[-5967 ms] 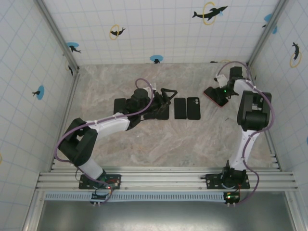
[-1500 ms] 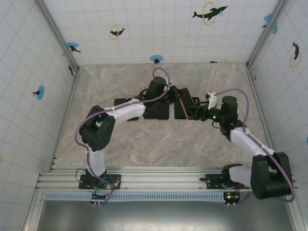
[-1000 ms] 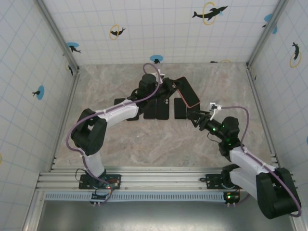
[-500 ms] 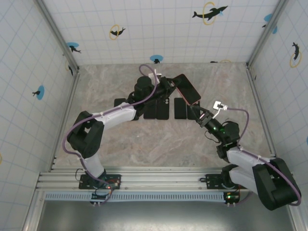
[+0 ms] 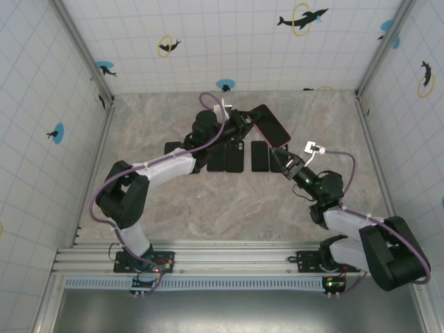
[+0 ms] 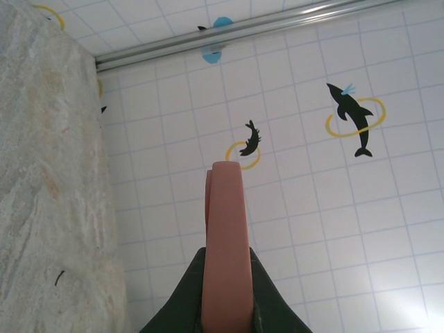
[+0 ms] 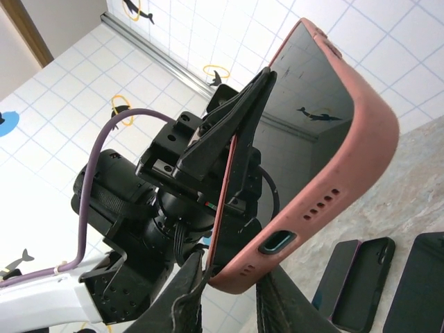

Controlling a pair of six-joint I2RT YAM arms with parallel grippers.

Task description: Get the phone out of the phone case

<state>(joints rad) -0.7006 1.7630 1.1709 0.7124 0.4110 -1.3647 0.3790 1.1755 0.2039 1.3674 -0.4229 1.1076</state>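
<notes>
Above the marble table (image 5: 229, 208), between dolphin-tiled walls (image 5: 229, 48), the left gripper (image 5: 244, 123) clamps the pink case (image 5: 272, 127), phone (image 7: 312, 104) inside, tilted in the air. The right gripper (image 5: 280, 154) flanks its lower end; whether it pinches is unclear.

Dark-screened phone (image 7: 312, 104) sits in its salmon-pink case (image 7: 350, 184); raised, tilted on edge.

A beige marble-patterned tabletop (image 5: 229, 208) sits inside white walls (image 5: 236, 48) ruled with a thin grid and dotted with black dolphin stickers (image 5: 302, 17) in yellow rings and on blue discs (image 5: 225, 84). Aluminium posts (image 5: 82, 52) stand at the back corners, a ribbed aluminium rail (image 5: 236, 257) runs along the near edge, and the light is even
</notes>
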